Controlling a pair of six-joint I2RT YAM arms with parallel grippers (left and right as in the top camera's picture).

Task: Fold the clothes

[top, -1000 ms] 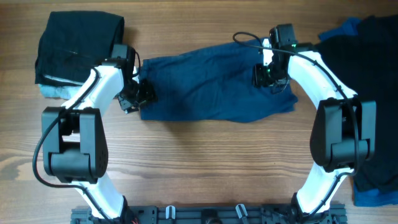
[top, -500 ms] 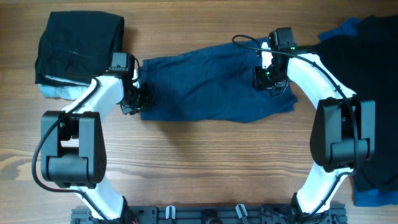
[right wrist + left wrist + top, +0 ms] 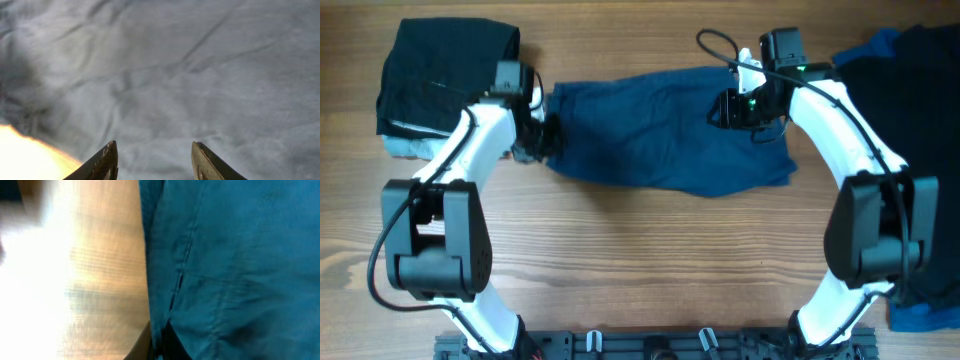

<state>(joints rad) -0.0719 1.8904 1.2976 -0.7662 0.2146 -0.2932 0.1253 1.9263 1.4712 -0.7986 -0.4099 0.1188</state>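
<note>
The dark navy-blue shorts (image 3: 660, 140) lie spread flat across the middle of the table, long side left to right. My left gripper (image 3: 542, 135) sits at their left edge, shut on a fold of the blue fabric (image 3: 225, 280); the pinch (image 3: 156, 347) shows at the bottom of the left wrist view. My right gripper (image 3: 725, 110) hovers over the upper right part of the shorts. Its two fingers (image 3: 107, 160) stand apart with only creased cloth (image 3: 165, 75) below them, and nothing is between them.
A folded black garment (image 3: 445, 80) lies at the back left on a pale-blue piece (image 3: 405, 148). A heap of dark clothes (image 3: 910, 120) fills the right edge, with a blue piece (image 3: 920, 315) at its near end. Bare wooden table (image 3: 640, 260) lies in front of the shorts.
My left gripper has closed on the shorts' left edge and shifted slightly towards the back. My right gripper has moved left and back over the shorts.
</note>
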